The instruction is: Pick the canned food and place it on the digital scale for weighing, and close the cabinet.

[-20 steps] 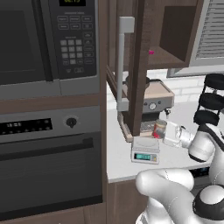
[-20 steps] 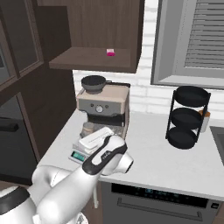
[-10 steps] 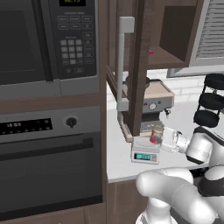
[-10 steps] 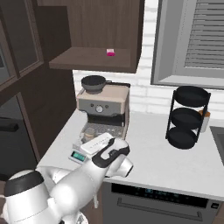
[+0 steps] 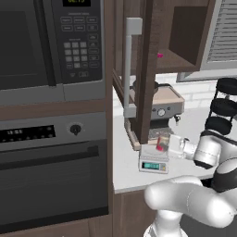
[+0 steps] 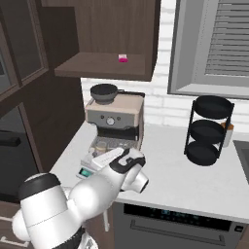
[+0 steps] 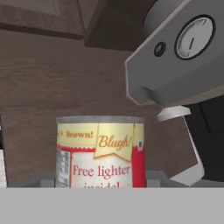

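Here the canned food [image 7: 99,151] sits upright between the jaws, pinched, just above the digital scale [image 5: 154,162], ready for setting down on the surface. The cabinet [image 5: 147,69] door hangs open beside it.

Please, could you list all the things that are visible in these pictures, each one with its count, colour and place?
Small can with red label band: one, red and yellow, above the scale.
Flat white-grey digital scale: one, cyan display, counter front.
Dark brown wall cabinet door: one, open, silver bar handle.
Steel coffee machine: one, behind the scale.
Black three-tier rack: one, counter right.
Black microwave: one, above the oven.
Black oven: one, far left.
Small pink item: one, cabinet shelf.
Gripper: one, white, at the can.
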You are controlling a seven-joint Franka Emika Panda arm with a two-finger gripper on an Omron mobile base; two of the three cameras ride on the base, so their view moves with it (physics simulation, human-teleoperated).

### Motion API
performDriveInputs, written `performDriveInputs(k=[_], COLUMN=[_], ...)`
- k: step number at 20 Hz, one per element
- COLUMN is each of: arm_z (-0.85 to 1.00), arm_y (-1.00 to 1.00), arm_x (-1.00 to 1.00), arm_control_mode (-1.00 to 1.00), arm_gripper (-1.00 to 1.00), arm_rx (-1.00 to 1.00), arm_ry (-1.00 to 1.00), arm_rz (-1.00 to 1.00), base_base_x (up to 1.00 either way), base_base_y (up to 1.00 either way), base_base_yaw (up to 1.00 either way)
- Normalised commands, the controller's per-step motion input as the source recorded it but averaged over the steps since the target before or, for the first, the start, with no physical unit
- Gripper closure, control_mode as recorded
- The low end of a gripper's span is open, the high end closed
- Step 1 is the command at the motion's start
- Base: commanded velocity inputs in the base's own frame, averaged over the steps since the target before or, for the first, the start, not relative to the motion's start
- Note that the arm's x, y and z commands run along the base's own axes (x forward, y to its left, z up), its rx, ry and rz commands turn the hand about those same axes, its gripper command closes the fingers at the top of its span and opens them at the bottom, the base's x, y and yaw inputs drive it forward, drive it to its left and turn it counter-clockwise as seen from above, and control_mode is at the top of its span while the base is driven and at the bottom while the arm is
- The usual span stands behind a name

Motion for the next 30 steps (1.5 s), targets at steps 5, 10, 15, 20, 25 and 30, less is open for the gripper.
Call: performDriveInputs(k=[5,10,15,20,25,30], arm_z=[-0.34,-0.11,-0.05,-0.33,-0.28,0.04], arm_y=[0.15,0.04,0.01,0.11,0.07,-0.02], arm_x=[0.07,0.18,0.26,0.13,0.01,-0.3], arm_control_mode=[-1.0,-1.0,-1.0,-1.0,-1.0,-1.0], arm_gripper=[1.0,1.0,1.0,1.0,-1.0,-1.0], arm_rx=[-0.08,-0.05,-0.04,-0.07,-0.06,0.0], arm_ry=[0.0,0.0,0.0,0.0,0.0,0.0], arm_rz=[0.0,0.0,0.0,0.0,0.0,0.0], base_base_x=[0.0,0.0,0.0,0.0,0.0,0.0], base_base_y=[0.0,0.0,0.0,0.0,0.0,0.0], base_base_yaw=[0.0,0.0,0.0,0.0,0.0,0.0])
